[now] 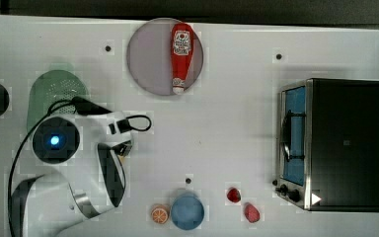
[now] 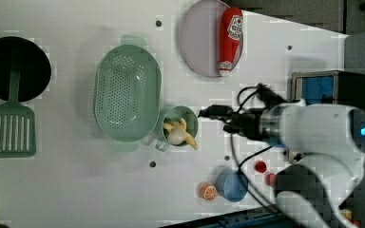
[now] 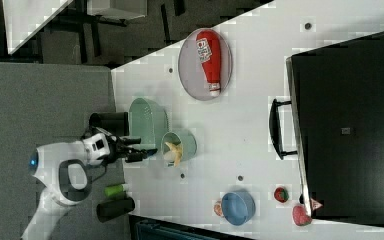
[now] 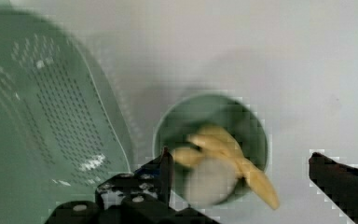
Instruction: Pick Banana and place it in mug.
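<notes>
The pale green mug [image 2: 186, 114] stands on the white table right beside the big green colander [image 2: 126, 92]. The banana [image 2: 179, 133] lies inside the mug, with one yellow strip poking out over the rim. In the wrist view the banana [image 4: 223, 149] rests in the mug [image 4: 258, 135], and my gripper [image 4: 242, 163] hangs above it, open wide, with its black fingers [image 4: 165, 163] on either side and nothing between them. In the right view the gripper [image 3: 147, 152] is just off the mug [image 3: 185, 142], on the right view's left.
A grey plate [image 2: 199, 38] carries a red ketchup bottle [image 2: 230, 38]. Near the table edge sit a blue bowl [image 2: 232, 185], an orange slice [image 2: 208, 191] and red strawberries [image 1: 233, 194]. A toaster oven [image 1: 335, 143] stands at the top view's right. A black pan [image 2: 12, 66] and a green spatula [image 2: 9, 128] lie at the left view's left.
</notes>
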